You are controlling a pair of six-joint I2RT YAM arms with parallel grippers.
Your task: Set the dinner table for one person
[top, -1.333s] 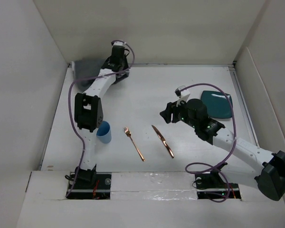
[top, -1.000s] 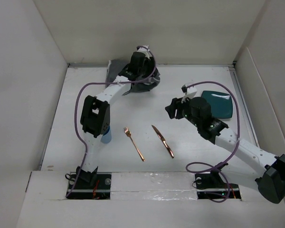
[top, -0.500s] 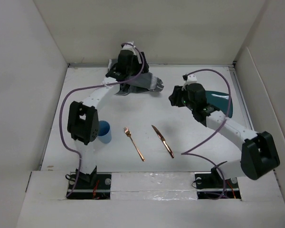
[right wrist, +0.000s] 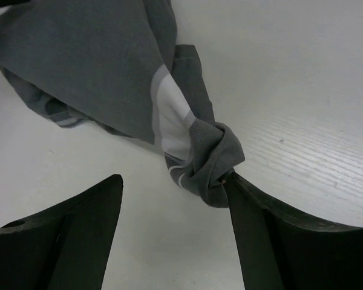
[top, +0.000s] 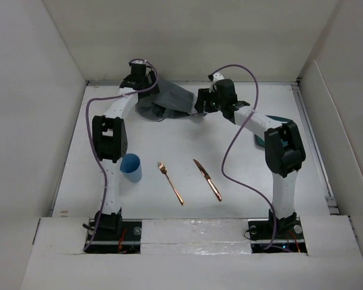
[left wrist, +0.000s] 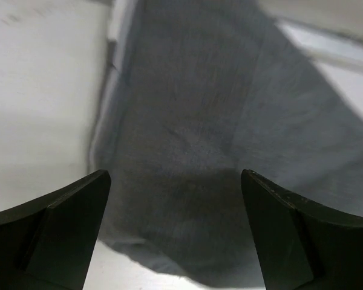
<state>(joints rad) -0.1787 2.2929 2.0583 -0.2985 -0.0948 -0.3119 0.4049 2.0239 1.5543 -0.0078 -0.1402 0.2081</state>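
The dinner table is a plain white top. A grey placemat with white stripes lies crumpled at its back middle. My left gripper hovers at the cloth's left end; in the left wrist view it is open over the grey fabric. My right gripper is at the cloth's right end. In the right wrist view it is open, with a bunched corner of the cloth resting against its right finger. A blue cup, a copper fork and a copper knife lie near the front.
A teal plate sits at the right, mostly hidden behind my right arm. White walls enclose the table at the back and on both sides. Purple cables loop off both arms over the back half.
My left gripper dragged the placemat from the back left corner toward the middle, then opened and drew back left. My right arm swung from over the open table left of the plate to the cloth's right end.
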